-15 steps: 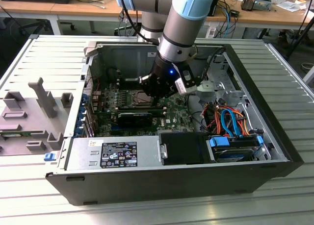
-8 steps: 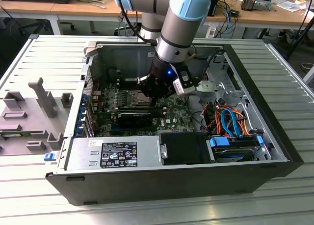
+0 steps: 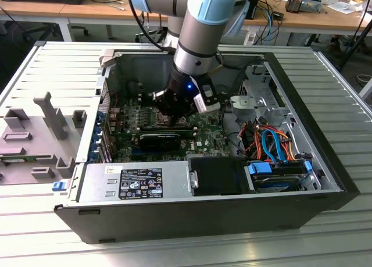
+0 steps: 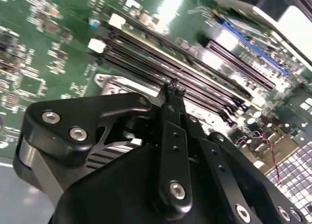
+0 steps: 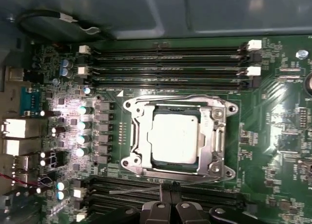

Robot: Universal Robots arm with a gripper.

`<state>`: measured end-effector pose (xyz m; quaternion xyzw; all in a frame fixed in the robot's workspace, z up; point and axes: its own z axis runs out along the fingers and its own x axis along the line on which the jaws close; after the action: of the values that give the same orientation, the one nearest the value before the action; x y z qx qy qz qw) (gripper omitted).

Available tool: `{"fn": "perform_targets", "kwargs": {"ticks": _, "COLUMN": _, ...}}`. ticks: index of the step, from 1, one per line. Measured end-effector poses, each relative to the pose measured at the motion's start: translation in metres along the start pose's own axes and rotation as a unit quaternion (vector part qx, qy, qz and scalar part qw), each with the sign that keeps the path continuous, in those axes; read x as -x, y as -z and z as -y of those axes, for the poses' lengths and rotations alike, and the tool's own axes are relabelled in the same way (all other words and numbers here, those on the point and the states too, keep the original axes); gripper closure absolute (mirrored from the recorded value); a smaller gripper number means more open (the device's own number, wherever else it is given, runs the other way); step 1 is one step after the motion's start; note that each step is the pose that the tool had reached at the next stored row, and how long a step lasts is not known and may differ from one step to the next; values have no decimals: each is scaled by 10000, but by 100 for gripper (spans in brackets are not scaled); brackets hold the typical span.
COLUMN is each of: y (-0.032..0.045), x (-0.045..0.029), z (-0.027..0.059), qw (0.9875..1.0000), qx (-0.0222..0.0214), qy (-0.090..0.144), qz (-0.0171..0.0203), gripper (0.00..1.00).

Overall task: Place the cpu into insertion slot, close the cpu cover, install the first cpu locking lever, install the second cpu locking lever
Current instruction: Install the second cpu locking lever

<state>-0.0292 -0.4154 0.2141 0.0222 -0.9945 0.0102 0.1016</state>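
cpu [image 5: 174, 137] sits under the cpu cover [image 5: 213, 136], memory slots [image 5: 165, 63] either side; hand [image 5: 166, 189] pinched narrow at a thin wire lever [image 5: 141, 188].

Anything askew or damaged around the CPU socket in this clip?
Nothing stands out. In the first wrist view the cpu sits square inside the insertion slot, with the cpu cover lying flat and framing it evenly. The memory slots beside it look straight. The gripper is near the socket's edge.
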Motion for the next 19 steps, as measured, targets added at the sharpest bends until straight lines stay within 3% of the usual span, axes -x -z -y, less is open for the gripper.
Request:
{"fn": "perform_targets", "kwargs": {"ticks": 11, "y": -107, "x": -253, "z": -11, "qw": 10000, "qx": 2, "qy": 1, "qz": 2, "gripper": 89}}
{"fn": "perform_targets", "kwargs": {"ticks": 19, "y": -146, "x": -358, "z": -34, "qw": 10000, "qx": -3, "qy": 23, "qz": 3, "gripper": 89}}
